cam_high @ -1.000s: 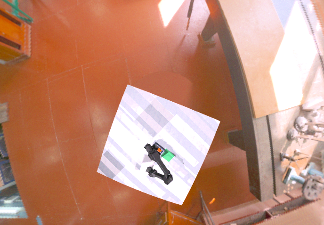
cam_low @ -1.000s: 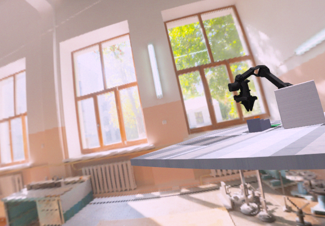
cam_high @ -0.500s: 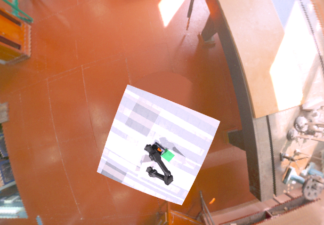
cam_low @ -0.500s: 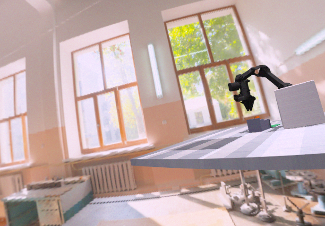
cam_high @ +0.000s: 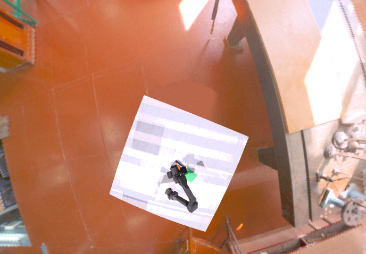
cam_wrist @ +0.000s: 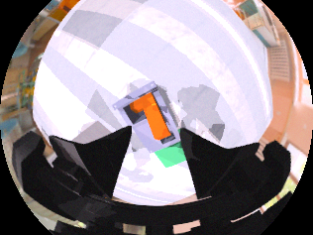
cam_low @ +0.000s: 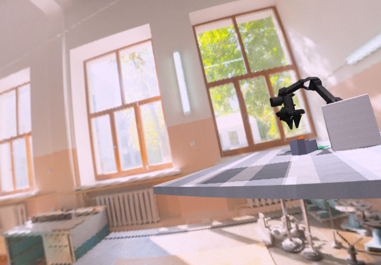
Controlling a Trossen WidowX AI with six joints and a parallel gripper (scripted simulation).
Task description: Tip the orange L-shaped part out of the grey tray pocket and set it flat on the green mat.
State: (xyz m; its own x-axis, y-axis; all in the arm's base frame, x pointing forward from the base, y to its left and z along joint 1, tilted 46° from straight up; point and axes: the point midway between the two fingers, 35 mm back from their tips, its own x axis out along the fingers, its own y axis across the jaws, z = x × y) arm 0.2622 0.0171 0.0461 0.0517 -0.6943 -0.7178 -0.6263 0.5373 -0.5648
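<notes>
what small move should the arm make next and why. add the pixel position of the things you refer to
Probably lower the open jaws (cam_low: 294, 127) toward the raised end of the orange part (cam_low: 301, 137) (cam_wrist: 156, 121), lined up to straddle it. Orange shows above the wall of the grey tray (cam_low: 303, 148) (cam_wrist: 143, 137), suggesting that it is tipped up, while the jaws hang above it with nothing between them.

No readable writing anywhere.
In the top, exterior and wrist views, no text, label, brand, number or sign can be read on any surface; much of the background is too blurred or too small to make out any lettering.
</notes>
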